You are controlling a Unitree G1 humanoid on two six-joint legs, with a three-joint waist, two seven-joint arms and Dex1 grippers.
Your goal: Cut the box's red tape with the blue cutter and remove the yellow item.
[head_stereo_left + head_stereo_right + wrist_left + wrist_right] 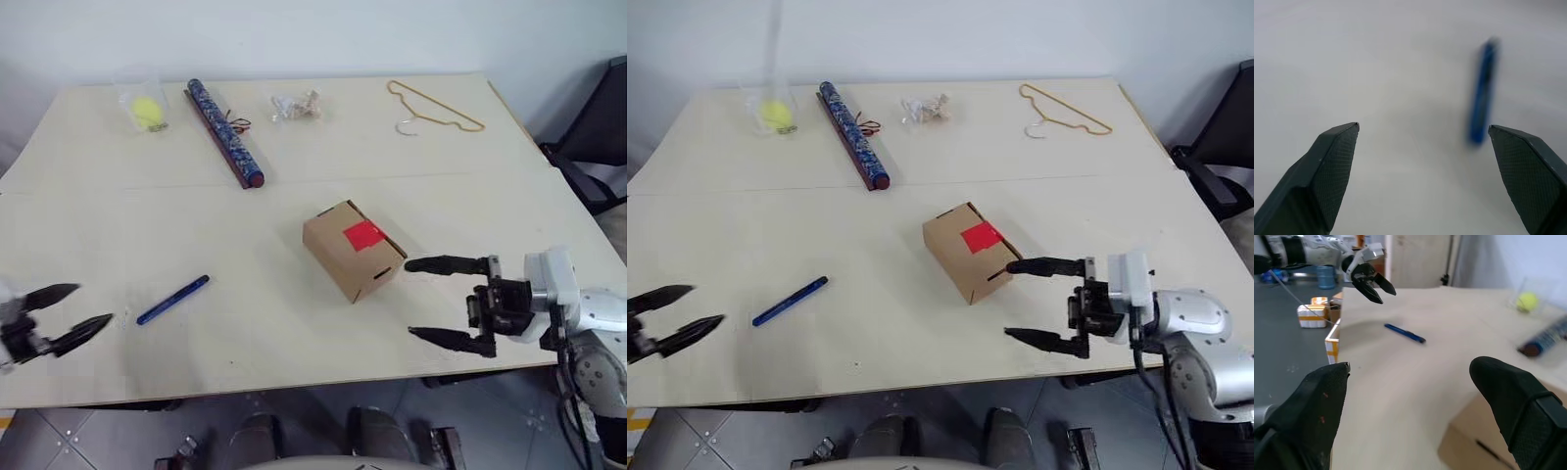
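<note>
The box [343, 259], a small brown carton, lies closed at the table's middle with the red tape [363, 235] as a square patch on its top. The blue cutter [173, 300] lies flat on the table to the box's left. My left gripper [95, 304] hovers open at the left edge, a short way left of the cutter [1482, 93], holding nothing. Just right of the box, my right gripper [408, 298] stands open and empty, its upper finger close to the carton's side. The yellow item is in view.
Along the far side lie a long patterned blue tube [225, 134], a yellow-green ball in a clear bag [147, 111], a small crumpled packet [297, 106] and a thin wire hanger [431, 110]. A dark chair [598, 137] stands beyond the table's right edge.
</note>
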